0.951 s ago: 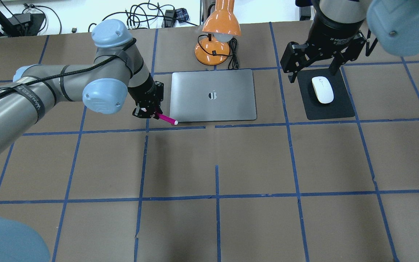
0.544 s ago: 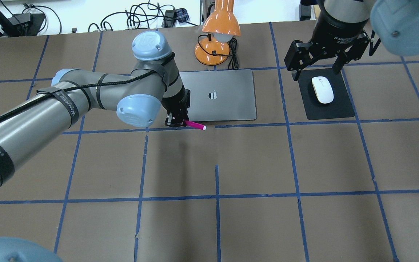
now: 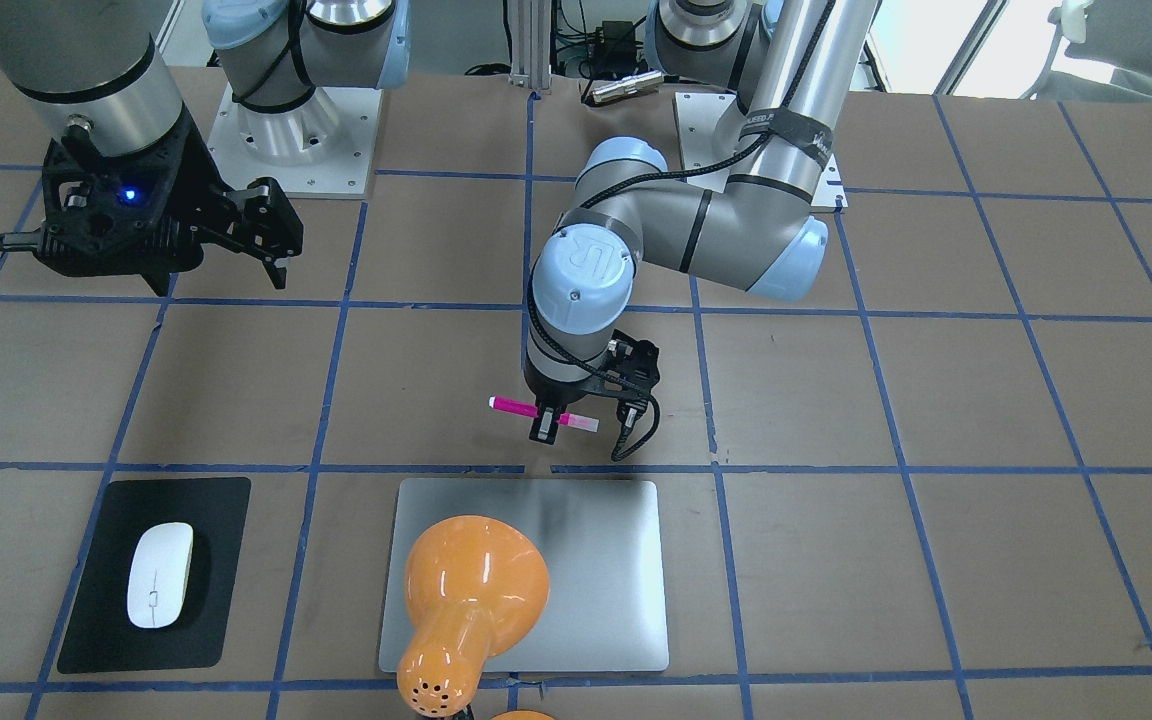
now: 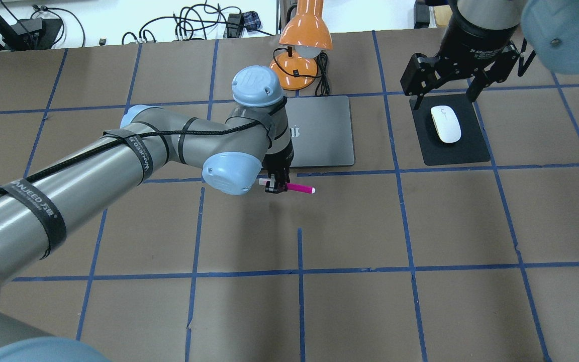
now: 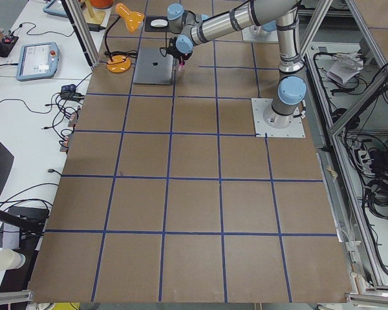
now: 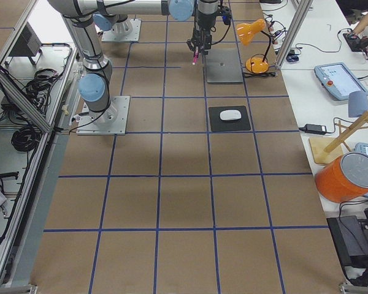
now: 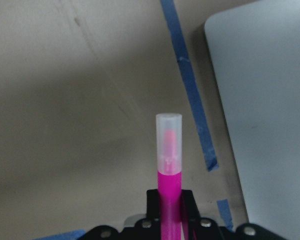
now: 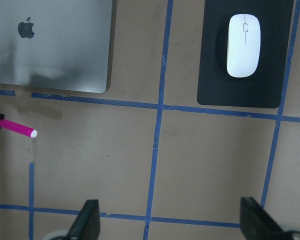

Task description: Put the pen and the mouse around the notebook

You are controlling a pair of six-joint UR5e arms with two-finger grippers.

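Pink pen (image 4: 297, 188) farther along notebook (image 4: 324, 130)

We see a matt metal notebook (image 3: 586, 560), a glossy white mouse (image 3: 159, 575), a matt black mat (image 3: 96, 620), and a pen (image 7: 169, 170) whose cap seems frosted plastic.

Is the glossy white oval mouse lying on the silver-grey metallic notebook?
No, the white oval mouse lies on the matte black mat, apart from the silver-grey notebook.
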